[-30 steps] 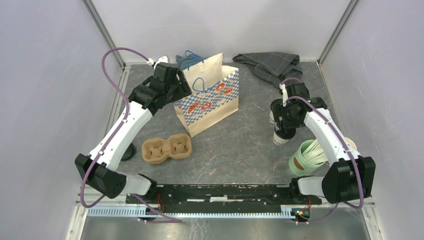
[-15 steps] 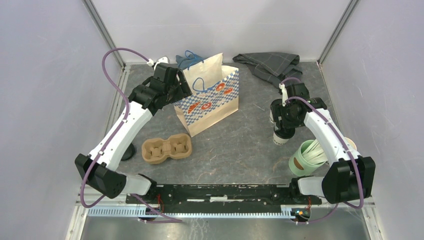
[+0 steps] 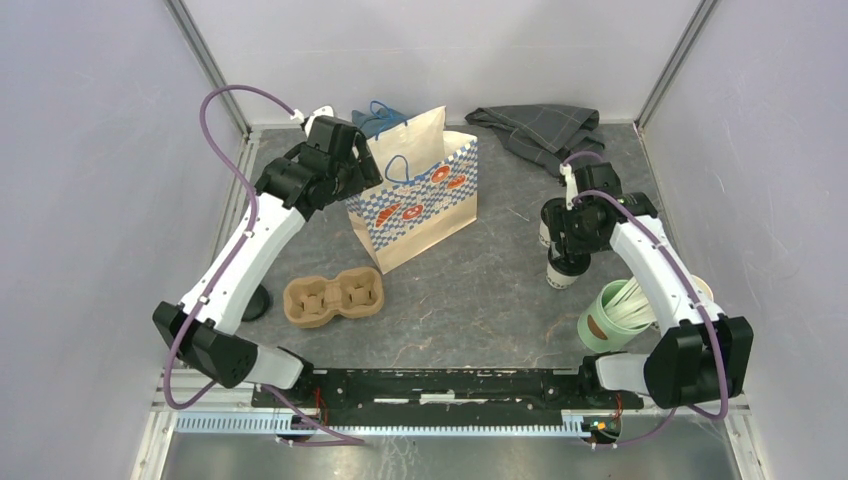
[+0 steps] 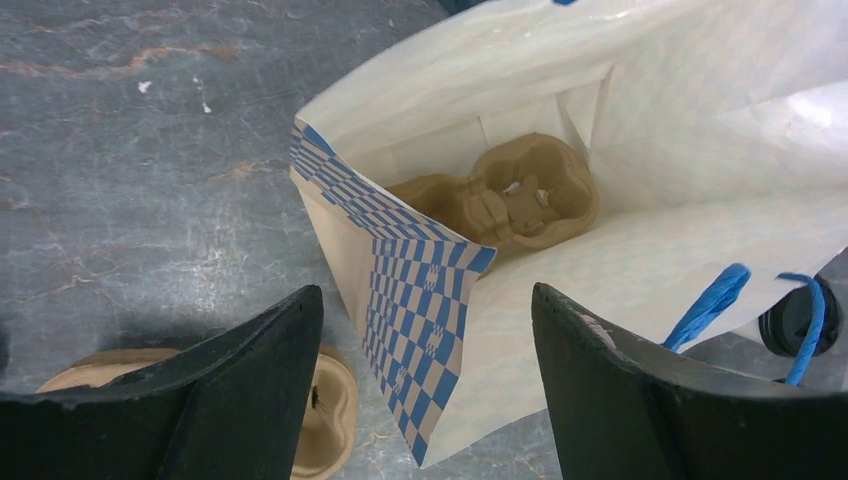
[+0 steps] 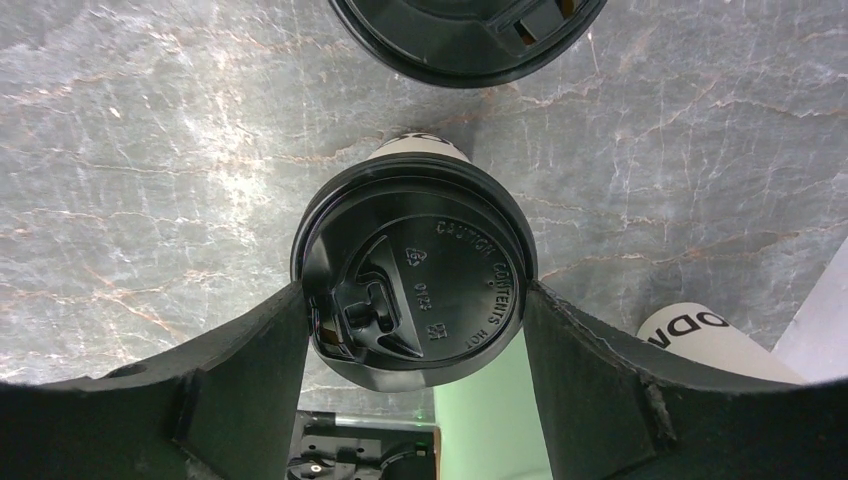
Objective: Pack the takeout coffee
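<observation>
The takeout coffee [image 5: 415,280], a white paper cup with a black lid, sits between my right gripper's [image 5: 415,300] fingers, which press on both sides of the lid. In the top view this cup [image 3: 562,277] is right of centre under the right gripper [image 3: 566,258]. My left gripper [image 4: 425,295] is open and empty above the left edge of the open blue-checked paper bag [image 4: 420,300]. The bag [image 3: 415,200] stands at the back centre with the left gripper [image 3: 360,168] at its left side. A brown cup carrier [image 4: 500,200] lies inside the bag.
A second black-lidded cup [image 5: 465,30] stands just beyond the held one. The mint-green cup with white sticks [image 3: 612,315] and a lidless white cup [image 3: 703,290] stand near right. A second brown carrier [image 3: 333,297] lies left of centre. A grey cloth [image 3: 540,128] lies at the back.
My left arm has barely moved at the bag's edge. My right gripper has stayed in place at the coffee cup.
</observation>
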Robot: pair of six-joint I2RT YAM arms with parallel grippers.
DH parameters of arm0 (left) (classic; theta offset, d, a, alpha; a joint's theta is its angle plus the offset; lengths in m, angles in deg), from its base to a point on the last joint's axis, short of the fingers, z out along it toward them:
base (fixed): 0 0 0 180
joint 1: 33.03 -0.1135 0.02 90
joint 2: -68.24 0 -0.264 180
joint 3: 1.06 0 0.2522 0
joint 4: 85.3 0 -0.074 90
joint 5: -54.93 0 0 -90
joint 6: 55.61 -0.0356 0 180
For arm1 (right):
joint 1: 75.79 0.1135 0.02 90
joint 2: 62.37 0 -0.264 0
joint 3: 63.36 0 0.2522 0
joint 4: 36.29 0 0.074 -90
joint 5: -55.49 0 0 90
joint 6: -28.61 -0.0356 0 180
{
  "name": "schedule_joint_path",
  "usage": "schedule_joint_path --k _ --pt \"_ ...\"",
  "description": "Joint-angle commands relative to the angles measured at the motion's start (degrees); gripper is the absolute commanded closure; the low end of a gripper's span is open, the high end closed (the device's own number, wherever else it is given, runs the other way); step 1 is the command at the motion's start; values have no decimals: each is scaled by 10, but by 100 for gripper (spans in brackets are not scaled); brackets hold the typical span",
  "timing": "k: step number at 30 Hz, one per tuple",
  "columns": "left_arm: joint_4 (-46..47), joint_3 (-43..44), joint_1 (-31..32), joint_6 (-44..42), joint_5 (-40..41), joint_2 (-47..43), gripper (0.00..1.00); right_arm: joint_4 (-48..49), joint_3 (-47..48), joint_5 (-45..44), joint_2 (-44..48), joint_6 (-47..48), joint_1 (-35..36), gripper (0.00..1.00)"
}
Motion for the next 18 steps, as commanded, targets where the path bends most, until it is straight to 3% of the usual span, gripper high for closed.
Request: schedule_joint_path --k 1,11,18 --pt "-41 54 -3 33 43 21 18 -7 45 13 38 -4 -1 27" --pt "-65 105 0 50 24 93 28 18 79 59 146 12 -1 31" --pt "-99 160 4 14 98 145 37 68 105 138 192 5 -1 32"
